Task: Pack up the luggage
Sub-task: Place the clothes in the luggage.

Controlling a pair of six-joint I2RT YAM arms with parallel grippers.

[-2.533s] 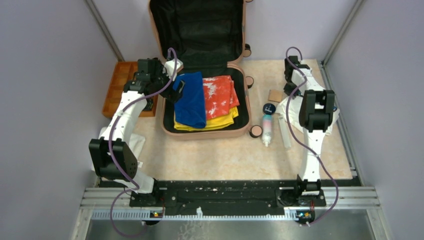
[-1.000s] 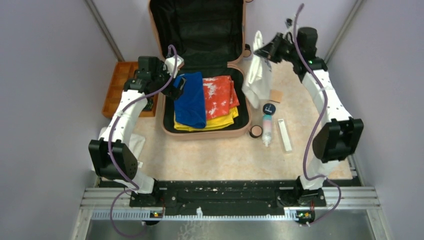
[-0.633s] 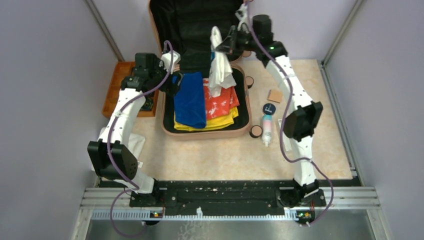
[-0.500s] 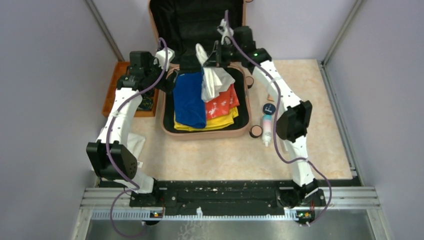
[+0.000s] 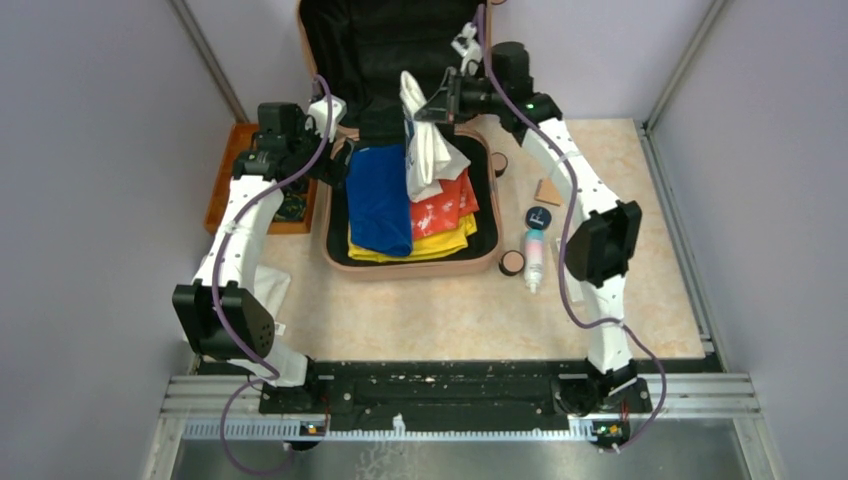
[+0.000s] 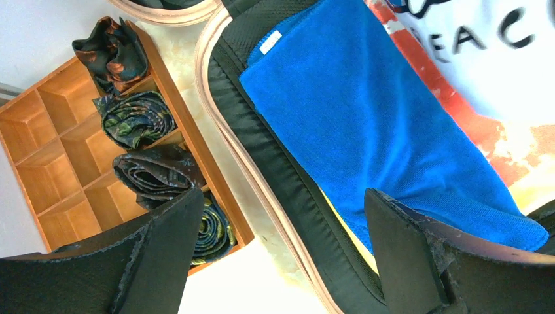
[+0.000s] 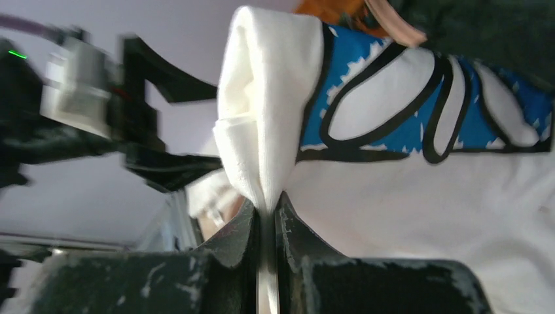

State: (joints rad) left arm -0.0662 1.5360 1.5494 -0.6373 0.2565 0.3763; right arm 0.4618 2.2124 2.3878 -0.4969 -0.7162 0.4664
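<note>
A: Where's the luggage (image 5: 420,268)?
B: Open at the counter's (image 5: 450,310) back: rounded peach shell, black fabric lining.
A: Who's holding?
B: Right gripper (image 7: 266,209) pinches a limp white shirt (image 7: 419,216) above it; left gripper (image 6: 281,196) gapes wide over the luggage's left rim, beside the blue terry towel (image 6: 379,124).

Pale lilac walls (image 5: 90,150) enclose a beige marbled table (image 5: 450,310), evenly lit

Blurred black letters "EAC" show on the white shirt (image 6: 510,78).

Bright, even light; right wrist view motion-blurred (shadows soft).
</note>
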